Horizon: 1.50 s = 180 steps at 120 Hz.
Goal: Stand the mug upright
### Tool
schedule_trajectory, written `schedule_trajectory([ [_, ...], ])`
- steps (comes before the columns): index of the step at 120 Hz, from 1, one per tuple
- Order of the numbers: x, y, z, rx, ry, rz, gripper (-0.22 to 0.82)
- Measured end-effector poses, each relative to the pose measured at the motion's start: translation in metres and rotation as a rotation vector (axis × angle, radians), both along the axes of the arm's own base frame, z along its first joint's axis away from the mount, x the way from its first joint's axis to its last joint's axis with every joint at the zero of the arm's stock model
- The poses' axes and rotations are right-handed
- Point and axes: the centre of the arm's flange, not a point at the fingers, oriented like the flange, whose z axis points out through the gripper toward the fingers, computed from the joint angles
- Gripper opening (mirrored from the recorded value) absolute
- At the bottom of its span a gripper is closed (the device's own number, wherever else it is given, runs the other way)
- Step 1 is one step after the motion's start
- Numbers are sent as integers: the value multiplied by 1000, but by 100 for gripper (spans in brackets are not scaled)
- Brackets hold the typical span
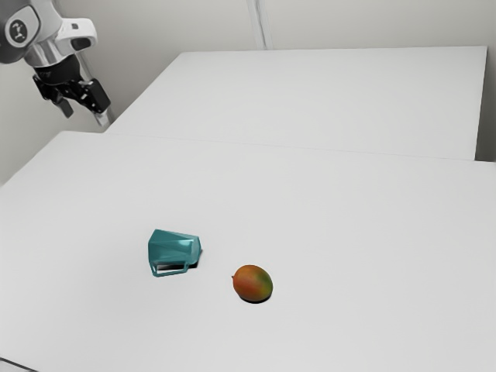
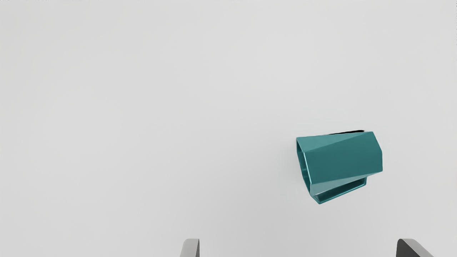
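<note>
Tool point(image 1: 84, 113) hangs at the exterior view's upper left, well apart from the mug, its two fingers point(image 2: 190, 248) spread wide with nothing held. Next, toward the exterior view's right, the teal mug point(image 1: 173, 248) lies on its side on the white desk point(image 1: 349, 232), handle out sideways, and farther right sits a mango point(image 1: 253, 284), near but not touching.

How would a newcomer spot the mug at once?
On the nearer white table in the exterior view, find two small things. The mug lies on its side, toward the exterior view's left. It's teal and faceted, with an angular handle; its neighbor, the mango, is rounded and orange-green.
</note>
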Motion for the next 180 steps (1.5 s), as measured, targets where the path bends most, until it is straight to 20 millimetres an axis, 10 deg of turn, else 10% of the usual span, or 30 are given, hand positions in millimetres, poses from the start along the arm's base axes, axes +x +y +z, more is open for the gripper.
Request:
schedule_trajectory([
  [31, 8, 10, -16, 4, 18, -7, 60],
  [56, 31, 46, -89, -135, 101, 82, 60],
  [92, 0, 124, -241, -597, 262, 416, 60],
  [112, 20, 81, -295, -726, 354, 418, 60],
  [145, 23, 68, -349, -863, 427, 490, 60],
  [180, 26, 59, -372, -955, 438, 536, 60],
])
